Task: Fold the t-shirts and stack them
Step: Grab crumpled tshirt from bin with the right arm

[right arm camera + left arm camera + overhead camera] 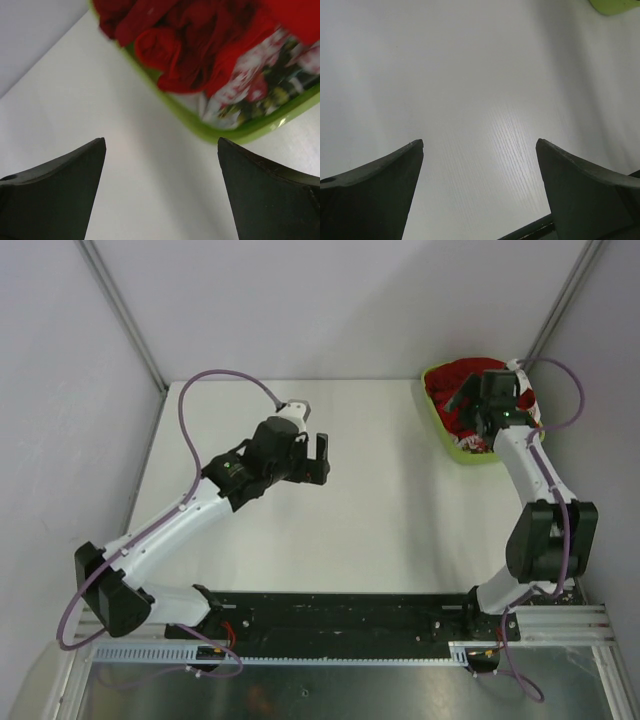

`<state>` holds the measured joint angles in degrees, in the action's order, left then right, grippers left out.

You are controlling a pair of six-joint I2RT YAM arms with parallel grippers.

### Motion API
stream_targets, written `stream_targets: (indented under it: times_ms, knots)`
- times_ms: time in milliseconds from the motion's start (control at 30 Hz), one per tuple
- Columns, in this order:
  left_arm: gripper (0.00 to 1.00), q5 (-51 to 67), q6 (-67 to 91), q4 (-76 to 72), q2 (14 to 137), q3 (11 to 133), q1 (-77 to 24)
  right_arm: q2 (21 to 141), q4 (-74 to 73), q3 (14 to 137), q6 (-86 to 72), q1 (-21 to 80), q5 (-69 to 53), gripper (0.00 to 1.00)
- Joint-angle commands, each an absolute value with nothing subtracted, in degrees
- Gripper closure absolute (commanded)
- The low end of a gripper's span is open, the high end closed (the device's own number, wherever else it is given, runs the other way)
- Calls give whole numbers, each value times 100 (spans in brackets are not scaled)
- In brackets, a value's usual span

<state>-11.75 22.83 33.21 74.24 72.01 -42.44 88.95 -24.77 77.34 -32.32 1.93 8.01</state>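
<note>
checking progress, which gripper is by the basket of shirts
The right gripper, open at the edge of the green basket holding the shirts; the left gripper is over bare table.

Can't count the t-shirts [190, 45] from the right wrist view: smeared with blur, bunched together, chopped by the top and right edges, the patterned cloth too soft to read. Same trouble from above, with much of the pile and the right side of the basket [465, 455] tucked under the right gripper [478, 405] and its arm [525, 465]. Over on the left wrist view, just a blurry green scrap of basket clipped by the top right corner, and both fingers [375, 190] of the left gripper [480, 142] sliced off at the bottom edge.
</note>
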Motion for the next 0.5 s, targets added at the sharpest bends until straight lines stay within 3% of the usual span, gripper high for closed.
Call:
stream_targets:
  times_ms: [0,467]
  knots:
    - [0,-1046,2140,3246,7554,7420,-4195,9491,-2154,8476,-3117,-362,1164,1]
    - [1,-761,2273,3252,7769,7647,-4192,11640,-2235,10669,-2664,-816,1866,1]
